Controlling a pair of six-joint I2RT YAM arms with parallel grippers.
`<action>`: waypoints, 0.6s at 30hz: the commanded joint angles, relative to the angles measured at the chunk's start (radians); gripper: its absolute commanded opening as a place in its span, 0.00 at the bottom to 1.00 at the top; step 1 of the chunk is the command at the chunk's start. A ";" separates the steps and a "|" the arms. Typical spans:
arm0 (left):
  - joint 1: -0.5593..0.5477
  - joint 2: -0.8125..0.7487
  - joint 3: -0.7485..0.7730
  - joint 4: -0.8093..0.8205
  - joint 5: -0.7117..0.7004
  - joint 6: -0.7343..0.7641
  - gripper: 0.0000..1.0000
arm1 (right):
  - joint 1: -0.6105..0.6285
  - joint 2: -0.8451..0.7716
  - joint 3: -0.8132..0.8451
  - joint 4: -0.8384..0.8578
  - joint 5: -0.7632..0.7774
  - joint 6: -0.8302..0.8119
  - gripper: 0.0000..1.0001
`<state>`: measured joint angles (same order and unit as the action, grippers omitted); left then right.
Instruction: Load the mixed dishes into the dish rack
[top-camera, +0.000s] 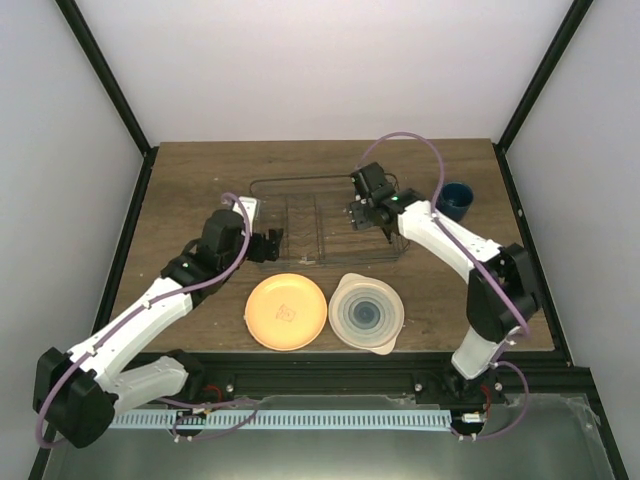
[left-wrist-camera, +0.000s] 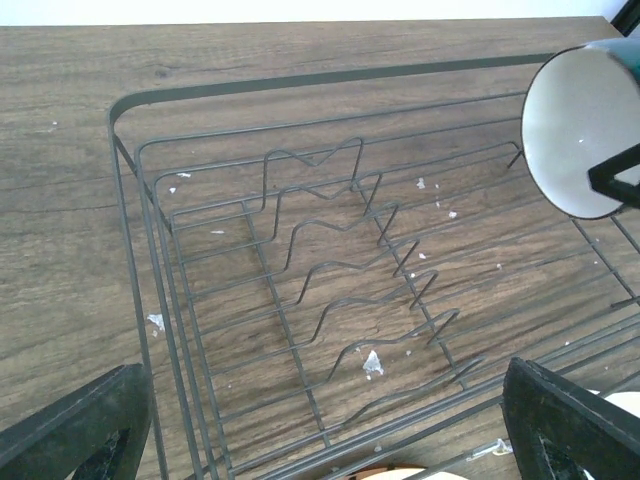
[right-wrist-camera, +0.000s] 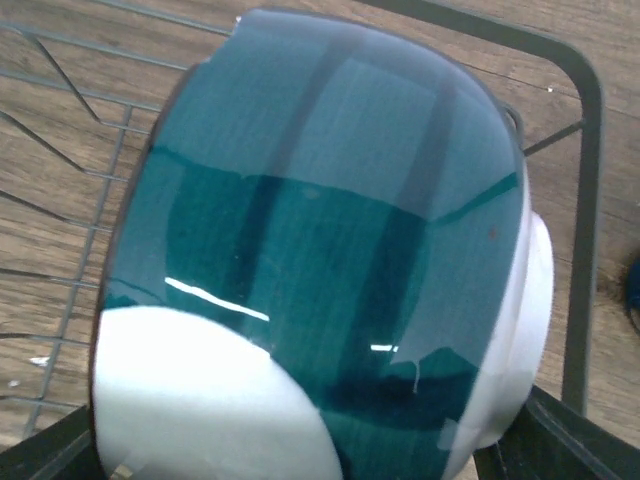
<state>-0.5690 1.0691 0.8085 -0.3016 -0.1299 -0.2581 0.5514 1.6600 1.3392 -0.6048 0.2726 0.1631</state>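
Observation:
The dark wire dish rack (top-camera: 300, 182) lies at the table's middle and holds no dishes; it fills the left wrist view (left-wrist-camera: 300, 80). My right gripper (top-camera: 362, 213) is shut on a small bowl, white inside (left-wrist-camera: 575, 130) and teal outside (right-wrist-camera: 330, 230), and holds it tilted over the rack's right end (right-wrist-camera: 585, 120). My left gripper (top-camera: 268, 243) is open and empty at the rack's near-left side. The orange plate (top-camera: 287, 311) and the pale blue-ringed plate (top-camera: 366, 312) lie side by side in front of the rack. The dark blue mug (top-camera: 457, 200) stands right of the rack. The striped plate is out of view.
The rack's upright wavy dividers (left-wrist-camera: 340, 250) stand in its left half. White crumbs dot the wood under it. Black frame posts rise at the table's back corners.

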 joint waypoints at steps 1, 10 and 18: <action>0.005 -0.035 -0.024 0.005 -0.004 -0.007 0.97 | 0.047 0.068 0.099 -0.033 0.167 -0.049 0.33; 0.013 -0.055 -0.043 0.017 0.012 -0.007 0.98 | 0.104 0.203 0.177 -0.115 0.394 -0.081 0.33; 0.022 -0.052 -0.055 0.031 0.022 -0.006 0.98 | 0.108 0.269 0.195 -0.166 0.549 -0.101 0.32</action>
<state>-0.5541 1.0271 0.7631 -0.2905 -0.1192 -0.2611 0.6525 1.9079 1.4719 -0.7605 0.6624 0.0803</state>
